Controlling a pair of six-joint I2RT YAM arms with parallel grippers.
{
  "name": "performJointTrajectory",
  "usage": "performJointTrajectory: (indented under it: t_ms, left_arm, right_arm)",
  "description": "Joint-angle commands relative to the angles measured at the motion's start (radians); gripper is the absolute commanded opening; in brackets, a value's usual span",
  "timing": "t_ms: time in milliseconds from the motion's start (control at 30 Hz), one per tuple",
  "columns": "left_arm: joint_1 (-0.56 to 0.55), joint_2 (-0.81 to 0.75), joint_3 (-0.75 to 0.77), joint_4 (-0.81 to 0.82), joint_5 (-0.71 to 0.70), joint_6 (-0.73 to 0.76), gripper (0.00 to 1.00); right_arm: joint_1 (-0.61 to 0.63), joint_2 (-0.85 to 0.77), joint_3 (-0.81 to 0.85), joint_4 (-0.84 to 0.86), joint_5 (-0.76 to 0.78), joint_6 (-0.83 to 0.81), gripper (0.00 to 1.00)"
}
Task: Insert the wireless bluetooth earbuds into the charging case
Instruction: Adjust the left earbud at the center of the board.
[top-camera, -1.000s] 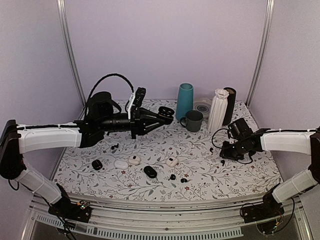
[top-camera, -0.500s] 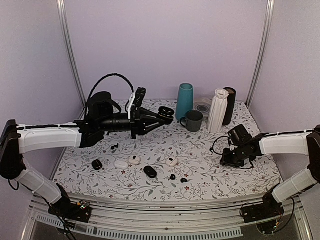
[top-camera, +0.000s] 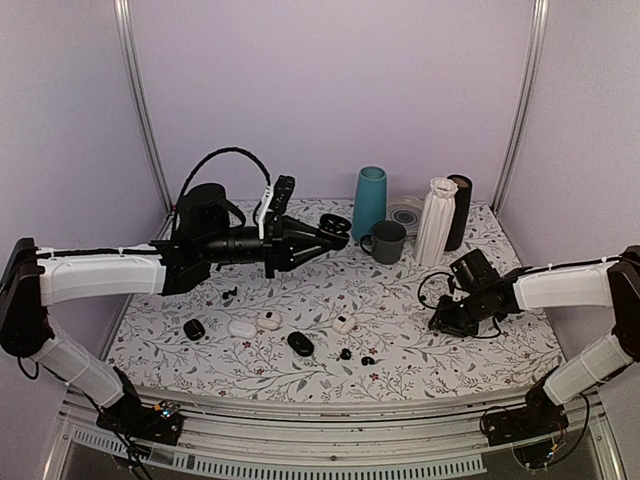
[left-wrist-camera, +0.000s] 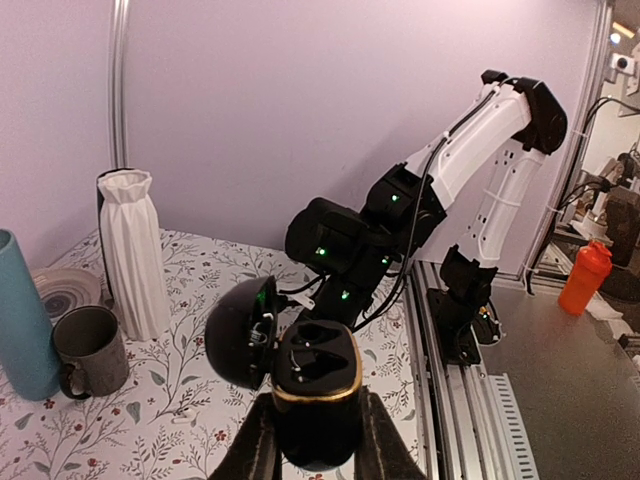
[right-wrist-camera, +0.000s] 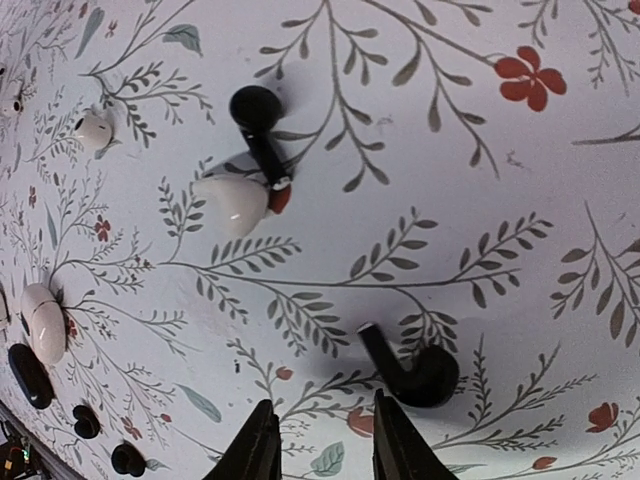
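Note:
My left gripper (left-wrist-camera: 315, 440) is shut on an open black charging case (left-wrist-camera: 318, 375) with a gold rim, and holds it in the air over the back middle of the table (top-camera: 330, 228). Its lid hangs open to the left and both wells look empty. My right gripper (right-wrist-camera: 322, 445) is open and empty, low over the table at the right (top-camera: 437, 322). A black stemmed earbud (right-wrist-camera: 415, 372) lies just ahead of its right finger, apart from it. A second black stemmed earbud (right-wrist-camera: 258, 115) lies farther off. Two tiny glossy black earbuds (top-camera: 345, 354) (top-camera: 368, 360) lie near the front middle.
A white earbud (right-wrist-camera: 235, 203) lies beside the far black one. White cases (top-camera: 345, 323) (top-camera: 242, 327), a black oval case (top-camera: 300, 343) and another black case (top-camera: 194, 328) lie along the front. A teal cylinder (top-camera: 370, 202), grey mug (top-camera: 387, 241) and white vase (top-camera: 436, 220) stand at the back.
My right arm has moved left and lower, bringing its open gripper up to the black stemmed earbud. The left arm with the case has barely moved.

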Motion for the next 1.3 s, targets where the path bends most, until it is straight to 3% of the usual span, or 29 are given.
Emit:
performJointTrajectory:
  t_ms: [0,200,367,633,867,1267]
  left_arm:
    - [-0.013,0.008,0.031,0.011,0.006,0.003,0.00]
    - [-0.013,0.011,0.034,0.006,0.007,0.004,0.00]
    - [-0.013,0.015,0.038,0.006,0.008,0.009,0.00]
    - [-0.013,0.021,0.044,0.011,0.018,0.009,0.00]
    - [-0.014,0.006,0.036,0.001,0.010,0.015,0.00]
    - [-0.014,-0.004,0.030,-0.002,0.005,0.015,0.00]
  right_arm:
    - [0.029,0.005,0.062,0.026,-0.043,0.018,0.32]
    - [0.019,-0.060,0.080,-0.078,0.099,-0.011,0.32]
    - [0.016,-0.130,0.026,-0.036,0.186,-0.059,0.27]
    - [0.015,-0.145,-0.086,0.127,0.174,-0.181,0.34]
    - [-0.005,-0.125,-0.133,0.190,0.130,-0.168,0.39]
    - [-0.008,-0.023,-0.080,0.155,0.138,-0.165,0.41]
